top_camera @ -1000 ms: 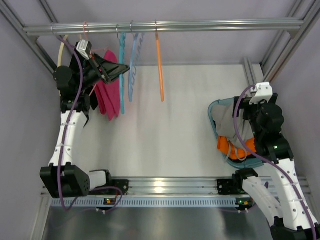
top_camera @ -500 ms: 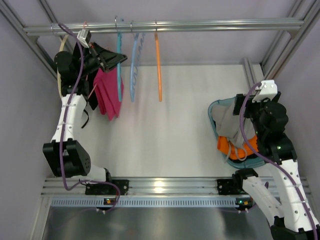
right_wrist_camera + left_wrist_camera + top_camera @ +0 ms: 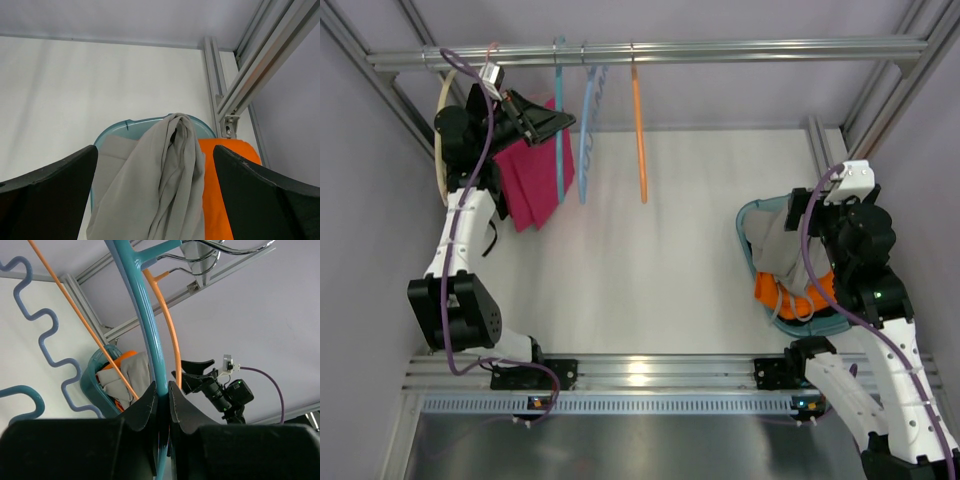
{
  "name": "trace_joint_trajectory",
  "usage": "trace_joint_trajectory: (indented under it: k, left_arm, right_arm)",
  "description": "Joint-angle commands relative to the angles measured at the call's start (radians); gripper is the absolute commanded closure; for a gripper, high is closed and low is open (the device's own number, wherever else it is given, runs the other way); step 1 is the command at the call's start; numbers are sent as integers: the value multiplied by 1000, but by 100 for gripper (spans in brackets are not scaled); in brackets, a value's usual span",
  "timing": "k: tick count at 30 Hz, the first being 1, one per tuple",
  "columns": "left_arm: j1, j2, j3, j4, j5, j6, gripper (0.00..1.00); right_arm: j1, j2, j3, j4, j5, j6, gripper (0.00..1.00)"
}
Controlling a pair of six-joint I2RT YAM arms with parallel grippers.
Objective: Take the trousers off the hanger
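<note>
The bare teal hanger [image 3: 560,150] hangs by its hook from the top rail [image 3: 740,50]. My left gripper [image 3: 561,120] is shut on the hanger's upper arm. In the left wrist view the hanger [image 3: 145,305] runs up from between that gripper's [image 3: 162,388] pinched jaws. The light-grey trousers [image 3: 775,245] lie heaped in a teal basket [image 3: 744,222] at the right, apart from the hanger. My right gripper [image 3: 155,150] hangs open just above the trousers [image 3: 165,175], touching nothing.
A magenta garment [image 3: 530,178] hangs just left of the teal hanger. A sky-blue hanger [image 3: 584,130] and an orange hanger [image 3: 639,130] hang to its right. An orange garment [image 3: 775,290] shares the basket. Frame posts stand at both back corners.
My left gripper has moved toward the rail with the teal hanger, and the magenta garment swung with it. The right arm shifted slightly back.
</note>
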Motion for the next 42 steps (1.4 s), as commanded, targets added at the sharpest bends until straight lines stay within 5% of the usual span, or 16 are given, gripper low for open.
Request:
trace_joint_trajectory:
  k: [1, 12, 37, 42]
  left_arm:
    - [5, -15, -29, 71, -25, 24, 100]
    - [5, 48, -13, 44, -74, -22, 100]
    - [-2, -81, -105, 33, -183, 88, 49]
    - [-6, -101, -106, 5, -206, 128, 47]
  right_arm:
    - [-11, -12, 32, 10, -13, 15, 1]
    - [-11, -6, 28, 15, -21, 29, 1]
    - [-13, -13, 37, 10, -33, 39, 1]
    - [-13, -18, 38, 9, -39, 42, 1]
